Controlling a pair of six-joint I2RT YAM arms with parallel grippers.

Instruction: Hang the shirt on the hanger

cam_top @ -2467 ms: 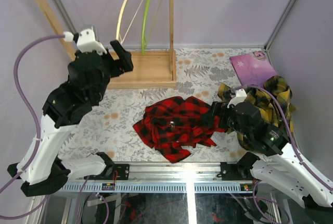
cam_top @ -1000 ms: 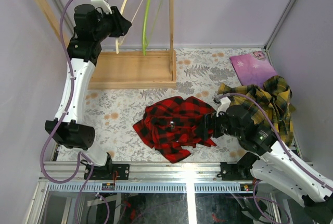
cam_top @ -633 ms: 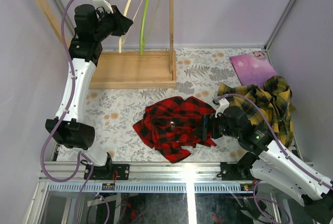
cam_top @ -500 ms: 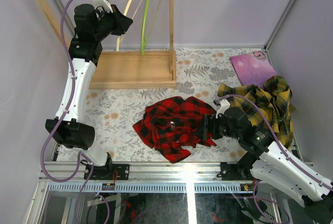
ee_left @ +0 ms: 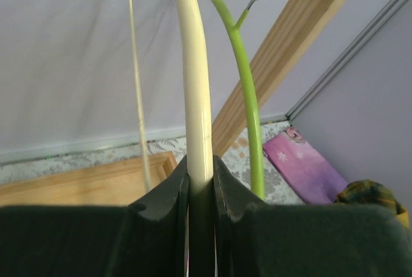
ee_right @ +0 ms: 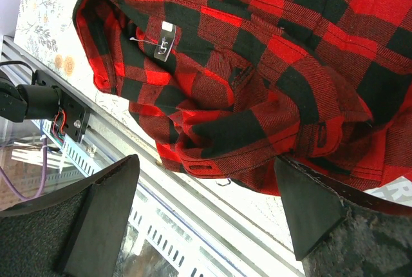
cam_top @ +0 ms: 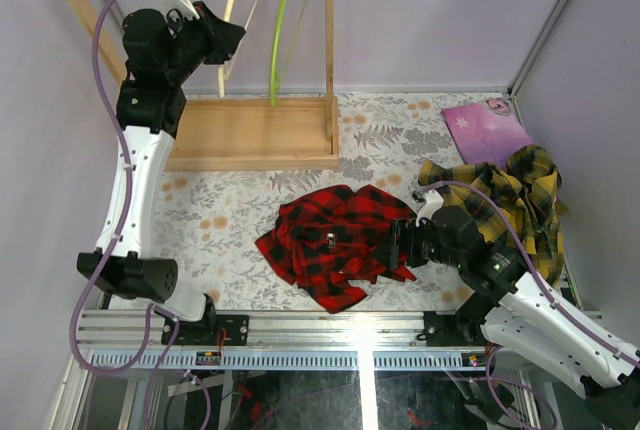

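The shirt (cam_top: 340,240) lies in a crumpled heap in the middle of the table. It has not moved. The right gripper (cam_top: 400,243) is at the shirt's 3 o'clock edge. Its fingers are spread wide with nothing in them, and in its own camera the shirt (ee_right: 257,77) fills the gap between them. It has hardly moved.

The big change is up at 11 o'clock from the shirt. The hanger (cam_top: 232,20) hangs on the wooden rack (cam_top: 330,50). A second ago the left gripper (cam_top: 225,40) was only near it. Now its fingers are squeezed tight on the hanger's pale arm (ee_left: 196,96), and the hanger has shifted to the left. The green hanger (cam_top: 285,25) hangs free at its 3 o'clock.

So the hanger is caught. I think it must come off the rack next.
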